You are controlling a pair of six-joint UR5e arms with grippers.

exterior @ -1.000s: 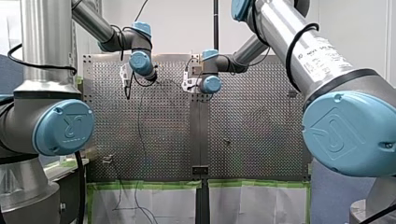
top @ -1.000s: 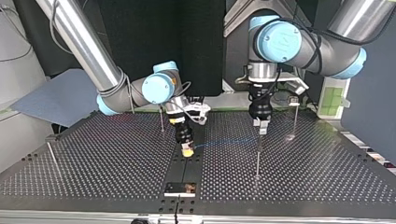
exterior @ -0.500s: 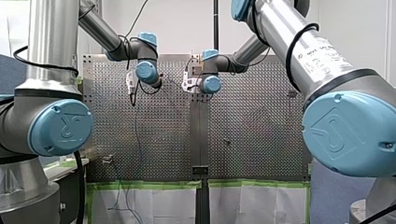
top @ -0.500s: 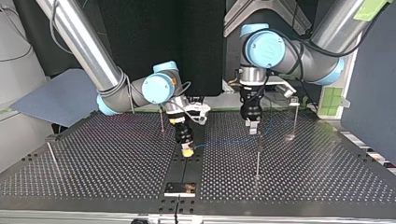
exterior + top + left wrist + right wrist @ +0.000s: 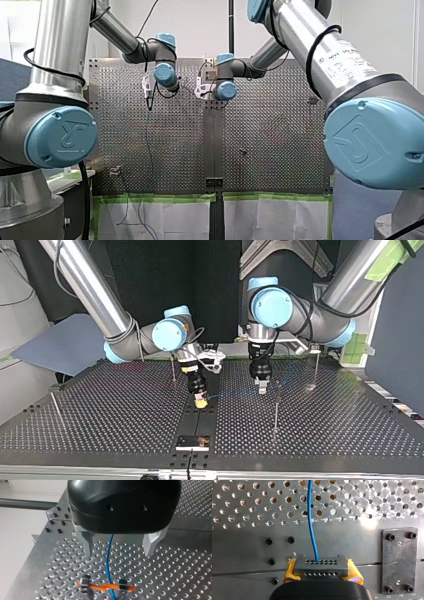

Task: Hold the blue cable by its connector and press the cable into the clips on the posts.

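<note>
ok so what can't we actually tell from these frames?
1. Posts: top view, too small to show their clips or whether the blue cable sits in any.
2. Cable's far end: left wrist view, it leaves the picture beyond the open left gripper.
3. Fingers of the right gripper: right wrist view, mostly hidden behind the connector they clamp.
4. Front view: clips too distant to make out.

The cable lies from the connector in our right hand, at the top view's left, to our left hand beside a post.
</note>
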